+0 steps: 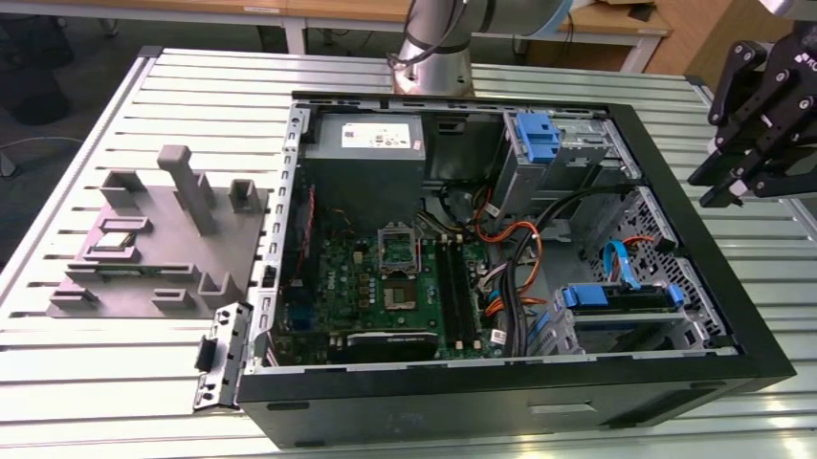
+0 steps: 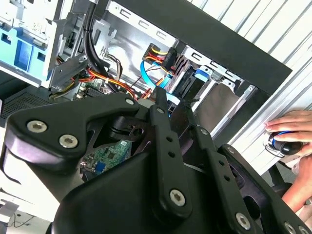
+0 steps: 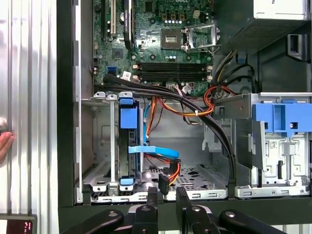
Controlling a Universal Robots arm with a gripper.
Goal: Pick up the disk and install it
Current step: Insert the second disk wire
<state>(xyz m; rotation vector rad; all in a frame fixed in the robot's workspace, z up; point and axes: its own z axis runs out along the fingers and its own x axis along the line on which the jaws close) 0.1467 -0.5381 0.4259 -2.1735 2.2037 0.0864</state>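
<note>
The gripper (image 1: 722, 191) sits at the upper right edge of the exterior view, outside the right wall of the case (image 1: 511, 402) and above the table (image 1: 115, 382). It touches nothing. In both wrist views its two black fingers (image 3: 152, 200) stand close together with a narrow gap between them, and nothing is held in that gap. In the first wrist view the gripper (image 3: 167, 195) hangs just outside the black case wall, in line with the lower drive bay.

The disk (image 1: 619, 297) sits in its blue carrier inside the drive bay at the lower right of the case in the exterior view. In the first wrist view the disk (image 3: 127, 119) stands edge-on in the bay, between metal rails. A blue flat cable (image 3: 157, 150) runs just beside it, and a bundle of orange and black wires (image 3: 195, 109) passes above the bay.

A second blue bracket (image 1: 538, 134) occupies the bay at the upper right of the case. The motherboard (image 1: 396, 277) fills the case centre, with the power supply (image 1: 370, 136) above it in the frame.

A grey fixture block (image 1: 153, 244) rests on the table at the exterior view's left, well apart from the case. A hand (image 2: 294, 130) rests on the table edge beside the case.
</note>
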